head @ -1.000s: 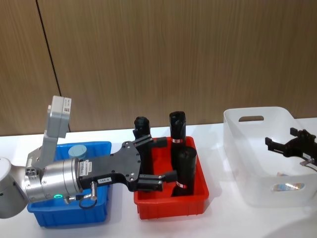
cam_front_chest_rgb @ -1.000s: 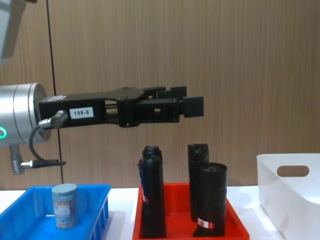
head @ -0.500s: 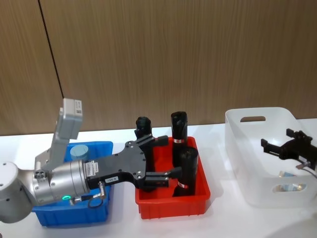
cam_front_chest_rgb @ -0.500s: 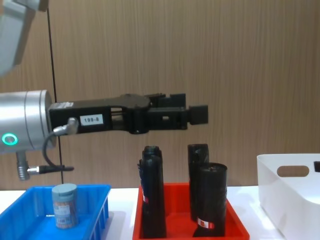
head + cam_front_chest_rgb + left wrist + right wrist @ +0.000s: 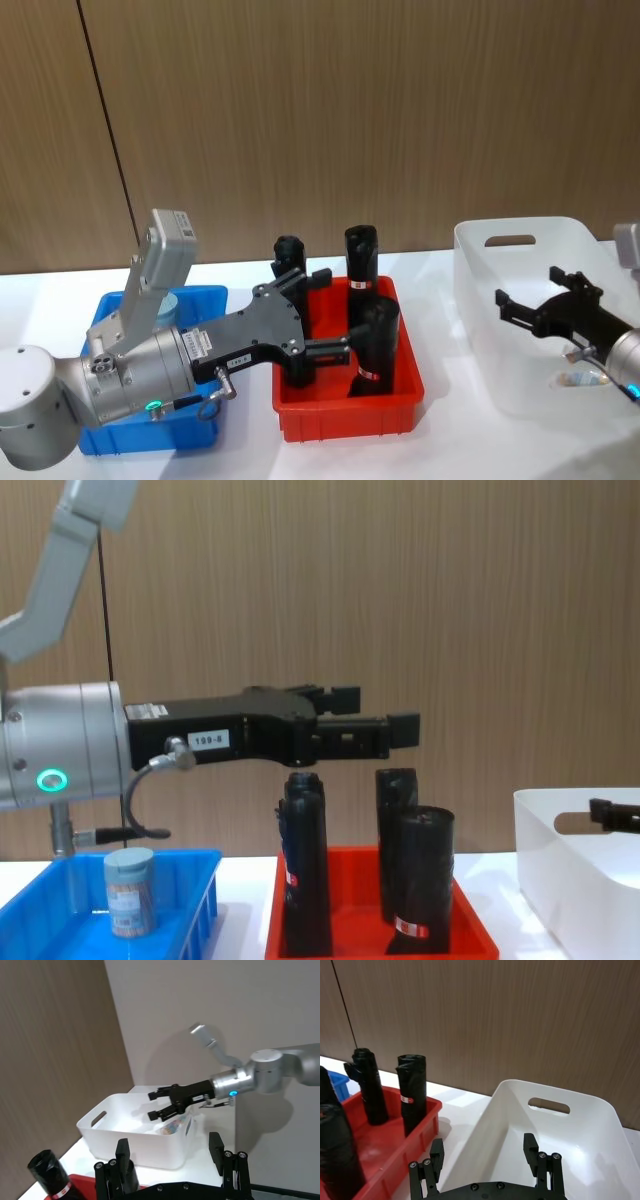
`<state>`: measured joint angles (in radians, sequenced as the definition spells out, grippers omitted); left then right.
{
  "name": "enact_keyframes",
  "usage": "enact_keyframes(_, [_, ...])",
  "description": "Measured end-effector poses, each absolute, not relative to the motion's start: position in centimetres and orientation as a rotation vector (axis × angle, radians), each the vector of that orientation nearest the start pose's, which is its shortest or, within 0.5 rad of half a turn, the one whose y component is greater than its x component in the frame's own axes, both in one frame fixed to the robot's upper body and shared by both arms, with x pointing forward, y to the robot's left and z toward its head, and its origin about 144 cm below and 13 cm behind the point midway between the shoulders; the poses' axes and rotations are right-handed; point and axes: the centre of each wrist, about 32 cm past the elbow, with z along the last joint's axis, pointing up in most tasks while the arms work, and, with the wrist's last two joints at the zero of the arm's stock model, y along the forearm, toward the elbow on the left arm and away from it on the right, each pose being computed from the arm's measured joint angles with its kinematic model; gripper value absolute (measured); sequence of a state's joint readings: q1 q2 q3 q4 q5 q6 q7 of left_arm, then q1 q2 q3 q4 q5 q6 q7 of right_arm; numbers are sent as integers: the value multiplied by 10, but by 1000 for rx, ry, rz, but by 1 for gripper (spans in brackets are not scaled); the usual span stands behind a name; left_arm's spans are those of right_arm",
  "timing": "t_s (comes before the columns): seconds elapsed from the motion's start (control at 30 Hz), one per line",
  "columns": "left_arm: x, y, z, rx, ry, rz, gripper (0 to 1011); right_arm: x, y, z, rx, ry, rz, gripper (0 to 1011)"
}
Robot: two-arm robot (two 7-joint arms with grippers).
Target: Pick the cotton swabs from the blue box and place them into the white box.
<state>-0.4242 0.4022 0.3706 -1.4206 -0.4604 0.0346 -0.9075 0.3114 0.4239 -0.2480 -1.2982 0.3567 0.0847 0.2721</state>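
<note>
I see a white table carrying three containers side by side in one row. The blue box sits on it at the left. The red tray stands in the middle, just beside the blue box, with a narrow strip of tabletop showing between them. The white box rests at the right, set a little apart from the red tray.
</note>
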Motion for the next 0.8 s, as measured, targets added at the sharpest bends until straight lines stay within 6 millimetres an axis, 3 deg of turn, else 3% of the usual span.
enact_keyframes(0.8, [535,234,1221,43,-148,651,1004,477,-259,1178,-51,-51,-1206,1001])
